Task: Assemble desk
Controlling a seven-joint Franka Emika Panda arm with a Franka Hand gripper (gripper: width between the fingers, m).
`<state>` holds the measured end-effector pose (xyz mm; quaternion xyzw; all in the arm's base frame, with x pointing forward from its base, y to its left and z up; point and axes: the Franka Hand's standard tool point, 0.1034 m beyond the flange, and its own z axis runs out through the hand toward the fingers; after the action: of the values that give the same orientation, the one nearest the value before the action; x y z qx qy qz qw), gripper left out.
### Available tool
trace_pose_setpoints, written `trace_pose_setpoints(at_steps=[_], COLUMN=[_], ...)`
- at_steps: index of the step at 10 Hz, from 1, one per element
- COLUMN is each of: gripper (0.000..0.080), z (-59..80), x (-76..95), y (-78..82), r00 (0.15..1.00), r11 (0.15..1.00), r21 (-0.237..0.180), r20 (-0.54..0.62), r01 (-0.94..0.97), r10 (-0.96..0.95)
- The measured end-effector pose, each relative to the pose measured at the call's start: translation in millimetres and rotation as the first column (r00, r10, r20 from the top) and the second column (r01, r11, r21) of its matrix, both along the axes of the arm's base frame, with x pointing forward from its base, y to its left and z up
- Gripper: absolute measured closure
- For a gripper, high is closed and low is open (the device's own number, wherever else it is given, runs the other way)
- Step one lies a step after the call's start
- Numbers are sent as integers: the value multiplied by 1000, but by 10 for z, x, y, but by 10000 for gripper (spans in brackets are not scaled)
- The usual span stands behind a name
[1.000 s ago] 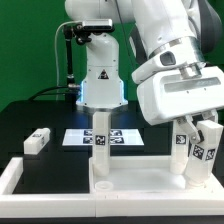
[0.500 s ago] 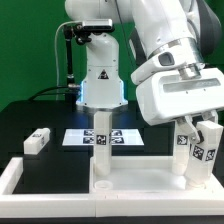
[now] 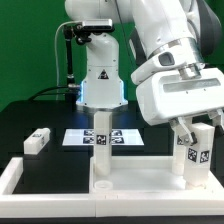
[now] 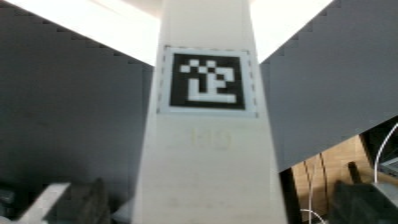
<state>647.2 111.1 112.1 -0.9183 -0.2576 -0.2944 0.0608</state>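
The white tabletop panel (image 3: 140,180) lies flat at the front. One white leg (image 3: 100,140) stands upright on it at the exterior view's left. A second tagged leg (image 3: 198,157) stands upright at the panel's right end. My gripper (image 3: 198,128) is around this leg's top, with a finger on each side. In the wrist view the leg (image 4: 214,120) fills the middle. Background shows between it and the dark fingers (image 4: 370,190), so the jaws look open. A third leg (image 3: 37,141) lies loose on the black table at the left.
The marker board (image 3: 118,133) lies flat behind the standing leg. A long low white border rail (image 3: 12,178) runs along the front left. The robot's white base (image 3: 100,80) stands behind.
The leg at the right leaned before and now stands straight. The fingers have opened on either side of it.
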Motion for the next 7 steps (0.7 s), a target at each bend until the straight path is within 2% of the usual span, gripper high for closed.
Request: trace_pose_setpoints(at_steps=[2, 7], gripper=[151, 150], z=[0, 0], x=[0, 0], y=[0, 0], r00=[1000, 1000], r11=[1000, 1000], r21=[0, 0], r20=[0, 0], r01=[0, 0], r10=[0, 0])
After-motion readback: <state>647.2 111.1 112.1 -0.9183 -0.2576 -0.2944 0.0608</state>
